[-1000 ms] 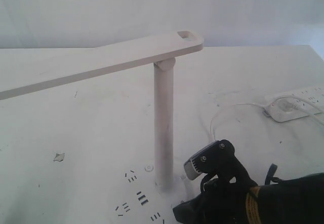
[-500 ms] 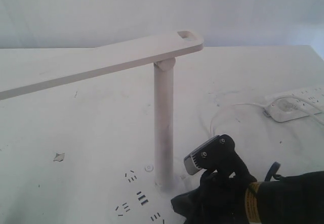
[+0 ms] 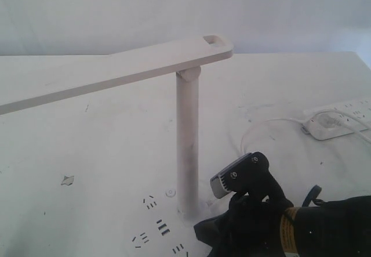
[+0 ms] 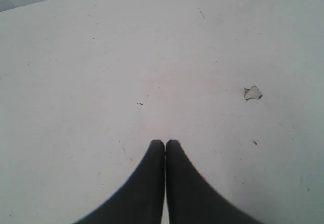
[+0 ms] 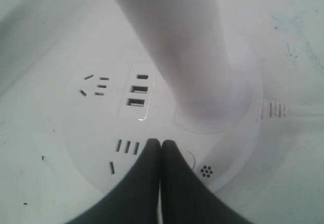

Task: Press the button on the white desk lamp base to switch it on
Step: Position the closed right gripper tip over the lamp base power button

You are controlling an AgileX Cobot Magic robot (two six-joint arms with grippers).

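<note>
Contact stage, and you're nearly on target. Your right gripper (image 5: pixel 161 146) has its jaws pinched together with nothing held, and the tips sit low on the base (image 5: pixel 81 133), between the slots (image 5: pixel 127 146) and the pole (image 5: pixel 172 47). Whether they actually touch, I can't tell. The round button (image 5: pixel 188 159) peeks out just beside the tips, partly covered. My read: you're a shade off centre, so nudge across onto the button, then give one short push straight down. Mind the pole, it's close.

The lamp (image 3: pixel 187 135) stands mid-table, its base at the near edge of the exterior view and the head (image 3: pixel 116 71) reaching away leftward with no glow that I can see.

The right arm comes in low from the right, wrist tipped down beside the pole. Your left gripper (image 4: pixel 165 146) is pressed together too, empty, hanging over bare table (image 4: pixel 101 57) near a small chip (image 4: pixel 252 93).
</note>
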